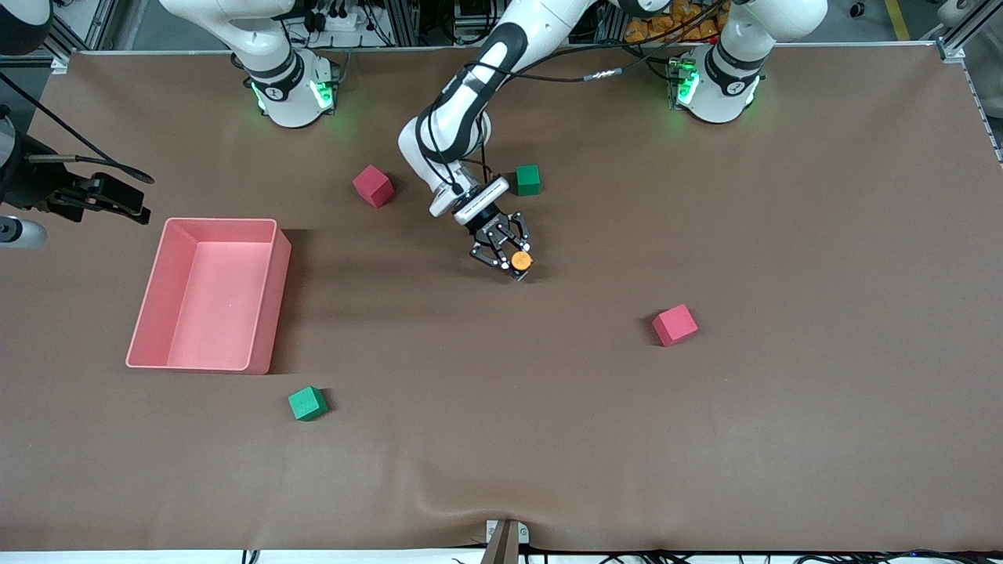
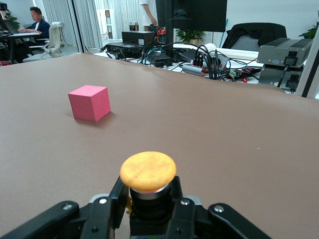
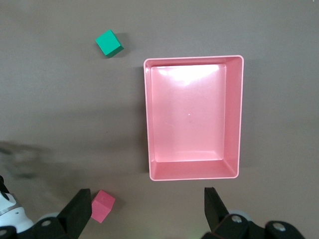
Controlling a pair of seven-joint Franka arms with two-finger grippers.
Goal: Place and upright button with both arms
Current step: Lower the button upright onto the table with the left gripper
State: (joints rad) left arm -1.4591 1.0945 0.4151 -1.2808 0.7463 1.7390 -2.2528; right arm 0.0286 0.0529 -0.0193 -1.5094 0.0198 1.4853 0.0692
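The button (image 1: 521,261), orange cap on a black body, stands cap-up between the fingers of my left gripper (image 1: 509,254), low at the table's middle. In the left wrist view the orange cap (image 2: 148,172) rises above the fingers (image 2: 115,199), which press on the black body; the left gripper (image 2: 149,206) is shut on it. Whether its base touches the table is hidden. My right gripper (image 1: 133,205) waits up in the air at the right arm's end of the table. In the right wrist view it is open and empty (image 3: 147,204), above the pink bin (image 3: 194,59).
The pink bin (image 1: 270,298) is empty. A red cube (image 1: 373,186) and a green cube (image 1: 528,179) lie near the arms' bases. Another red cube (image 1: 675,324) lies nearer the front camera toward the left arm's end, and a green cube (image 1: 307,403) below the bin.
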